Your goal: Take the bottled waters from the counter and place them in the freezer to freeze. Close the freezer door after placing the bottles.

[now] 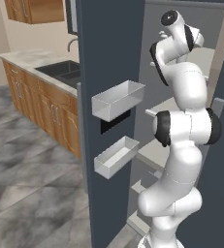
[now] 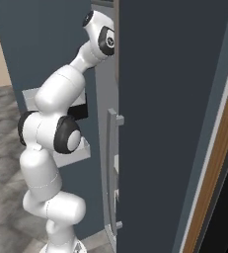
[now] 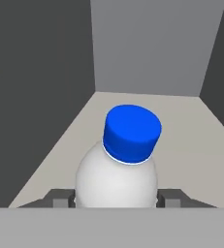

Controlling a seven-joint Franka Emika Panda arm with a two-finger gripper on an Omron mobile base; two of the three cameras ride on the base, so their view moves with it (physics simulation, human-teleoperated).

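Observation:
In the hand view a white bottled water [image 3: 118,174] with a blue cap [image 3: 132,131] stands upright between my fingers. My gripper [image 3: 116,198] is shut on its body, one dark fingertip [image 3: 60,198] on each side. Bottle and gripper are inside the freezer, above a pale grey shelf [image 3: 186,126], with dark walls to left and right and a grey back wall ahead. From the left base view my arm reaches up into the freezer [image 1: 154,150] past the open freezer door [image 1: 108,58]. The counter [image 1: 26,58] lies off to the left.
The open door carries two clear bins [image 1: 117,99] [image 1: 116,156] close to my arm's left. A second dark door [image 2: 174,123] with a long grey handle [image 2: 113,168] stands close on the right. A dark sink [image 1: 62,69] sits in the counter over brown cabinets.

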